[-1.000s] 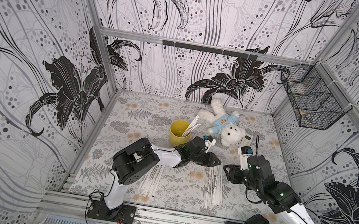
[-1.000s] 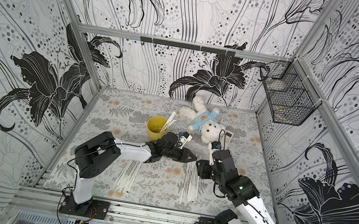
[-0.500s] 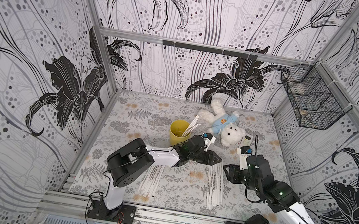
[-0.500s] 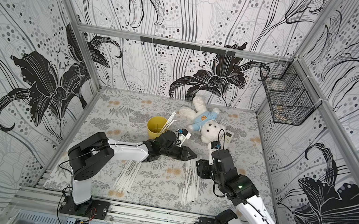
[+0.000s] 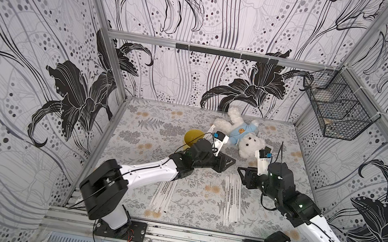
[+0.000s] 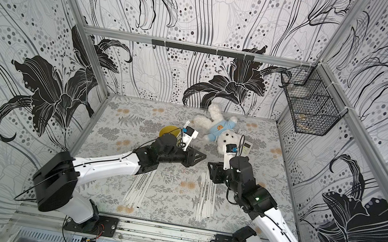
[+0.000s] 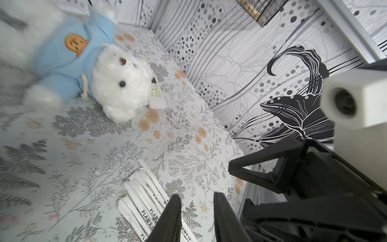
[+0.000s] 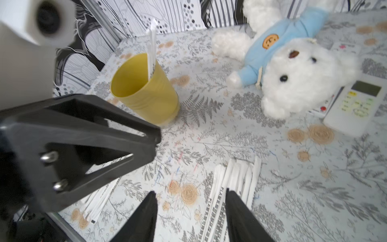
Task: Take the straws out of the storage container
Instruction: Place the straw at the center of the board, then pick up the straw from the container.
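Note:
The mustard-yellow storage container (image 8: 144, 92) stands upright left of the teddy; both top views show it (image 5: 192, 137) (image 6: 168, 131) partly behind my left wrist. A couple of straws (image 8: 151, 52) still lean in it. Other straws lie flat in two piles, one near the front left (image 5: 163, 196) (image 6: 140, 190) and one near the front right (image 5: 231, 200) (image 8: 236, 178) (image 7: 142, 194). My left gripper (image 7: 195, 197) (image 5: 230, 162) hovers open and empty right of the cup. My right gripper (image 8: 191, 191) (image 5: 241, 172) faces it, open and empty, above the right pile's far end.
A white teddy in a blue shirt (image 5: 241, 135) lies at the back, with a white remote (image 8: 354, 102) beside its head. A black wire basket (image 5: 335, 113) hangs on the right wall. Both gripper tips nearly meet at mid-table.
The left arm has risen higher and stretched out, its gripper shifting slightly toward the back. The right gripper has edged a little toward it. Both stay open.

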Tool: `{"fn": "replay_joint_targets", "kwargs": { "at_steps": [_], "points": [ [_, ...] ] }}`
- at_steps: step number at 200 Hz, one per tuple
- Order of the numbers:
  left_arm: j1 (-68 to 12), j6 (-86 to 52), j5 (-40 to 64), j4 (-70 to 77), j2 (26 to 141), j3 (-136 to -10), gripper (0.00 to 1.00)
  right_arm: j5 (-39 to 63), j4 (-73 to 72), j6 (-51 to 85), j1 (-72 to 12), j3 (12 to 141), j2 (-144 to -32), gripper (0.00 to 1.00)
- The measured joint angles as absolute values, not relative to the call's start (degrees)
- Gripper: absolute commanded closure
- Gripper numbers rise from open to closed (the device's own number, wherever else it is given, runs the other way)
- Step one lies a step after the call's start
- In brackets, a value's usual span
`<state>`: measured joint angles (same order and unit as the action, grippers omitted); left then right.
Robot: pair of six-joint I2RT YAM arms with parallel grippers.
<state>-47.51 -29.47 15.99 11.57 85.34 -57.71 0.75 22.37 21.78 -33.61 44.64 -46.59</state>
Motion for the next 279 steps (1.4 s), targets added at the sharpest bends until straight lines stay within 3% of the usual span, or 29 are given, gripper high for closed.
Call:
{"fn": "replay_joint_targets", "kwargs": {
  "at_steps": [54,114,200,279],
  "points": [
    [-47.51,-17.80,2.00,7.11,69.91,-51.62,0.68,3.46,9.21,21.80,-33.61,44.66,-54.26,0.46],
    [-47.51,-11.94,-8.64,7.31,61.10,-40.32,0.68,5.93,-3.64,22.28,-33.61,45.67,-65.84,0.47],
    [-47.51,-8.21,-15.05,7.27,65.47,-38.09,0.66,10.15,-12.36,23.38,-33.95,56.36,-85.23,0.48],
    [-47.48,-7.53,-17.06,8.58,65.49,-38.09,0.62,10.94,-12.91,23.33,-34.15,60.93,-90.87,0.57]
  ]
}}
